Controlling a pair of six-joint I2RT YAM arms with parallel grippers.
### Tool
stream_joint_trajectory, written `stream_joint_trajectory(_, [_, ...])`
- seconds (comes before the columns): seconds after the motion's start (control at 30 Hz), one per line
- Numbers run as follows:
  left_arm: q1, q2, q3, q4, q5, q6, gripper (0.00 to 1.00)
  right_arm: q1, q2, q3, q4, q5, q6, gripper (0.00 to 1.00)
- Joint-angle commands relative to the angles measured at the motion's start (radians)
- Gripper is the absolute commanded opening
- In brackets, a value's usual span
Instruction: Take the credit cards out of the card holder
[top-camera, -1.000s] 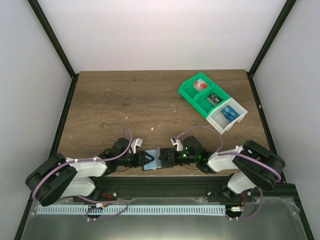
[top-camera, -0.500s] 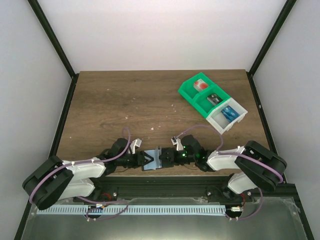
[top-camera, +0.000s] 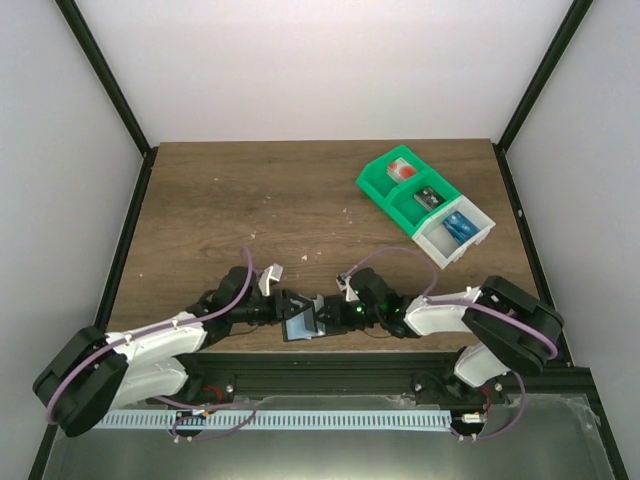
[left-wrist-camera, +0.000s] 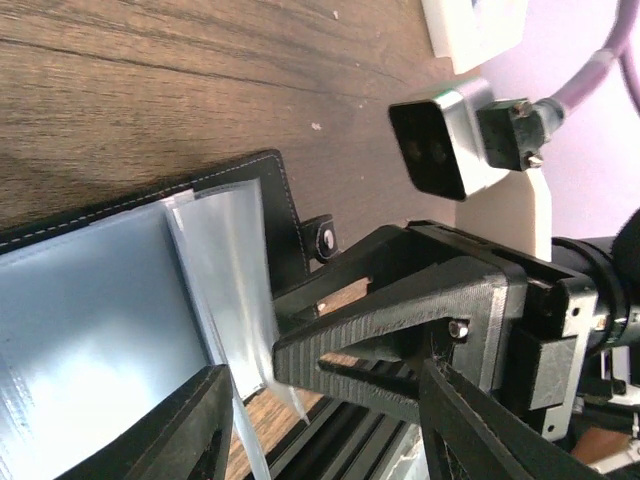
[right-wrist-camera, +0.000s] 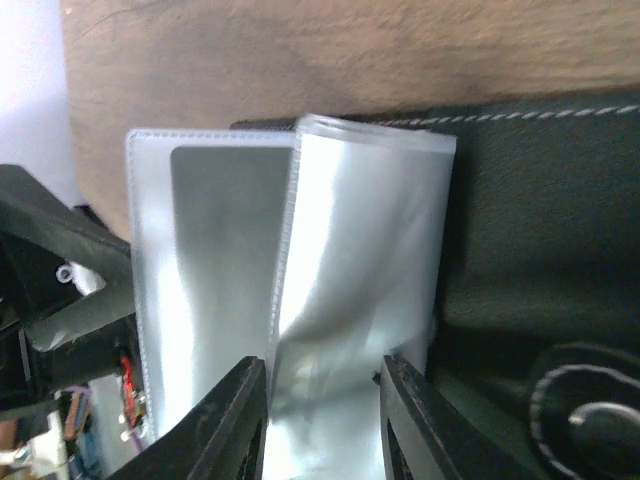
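Note:
The card holder (top-camera: 299, 326) lies open near the table's front edge, between both grippers. In the left wrist view its pale blue-grey panel (left-wrist-camera: 100, 320) has black edging and a small black tab (left-wrist-camera: 322, 238). Clear plastic sleeves (right-wrist-camera: 360, 250) fan up from its black cover (right-wrist-camera: 540, 220). My left gripper (top-camera: 288, 308) (left-wrist-camera: 322, 370) is open, with a sleeve edge and one of the right gripper's fingers (left-wrist-camera: 380, 345) between its jaws. My right gripper (top-camera: 325, 313) (right-wrist-camera: 322, 365) is open, its fingers either side of a sleeve. No credit cards show in the sleeves.
A green-and-white compartment bin (top-camera: 383, 203) stands at the back right. A blue item (top-camera: 459, 226) lies in its white end compartment. Black frame posts and white walls close in the table's sides. A metal rail runs under the front edge.
The right gripper has gone from shut to open on the sleeves. The left arm has stretched out higher and further left. The holder sits a little flatter.

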Motion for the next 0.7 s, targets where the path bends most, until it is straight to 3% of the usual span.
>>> stream_joint_trajectory(0.0, [0.009,0.022,0.035,-0.033,0.007,0.018,0.52,0.01,-0.072,0.054,-0.245,0.167,-0.061,0.32])
stream_joint_trajectory(0.2, [0.008,-0.051,0.08,-0.203,-0.103,0.073,0.48,0.01,-0.299,0.06,-0.501,0.334,-0.06,0.33])
stream_joint_trajectory(0.27, [0.008,-0.087,0.075,-0.215,-0.131,0.074,0.46,0.01,-0.357,0.062,-0.508,0.333,-0.069,0.33])
stream_joint_trajectory(0.43, [0.009,-0.101,0.008,-0.107,-0.103,0.027,0.28,0.01,-0.388,0.044,-0.352,0.218,-0.076,0.34])
stream_joint_trajectory(0.57, [0.016,-0.006,-0.061,0.021,-0.057,0.003,0.03,0.01,-0.261,0.054,-0.201,0.118,-0.092,0.33])
stream_joint_trajectory(0.67, [0.02,0.061,-0.079,0.058,-0.039,0.013,0.0,0.01,-0.157,0.064,-0.122,0.067,-0.099,0.3])
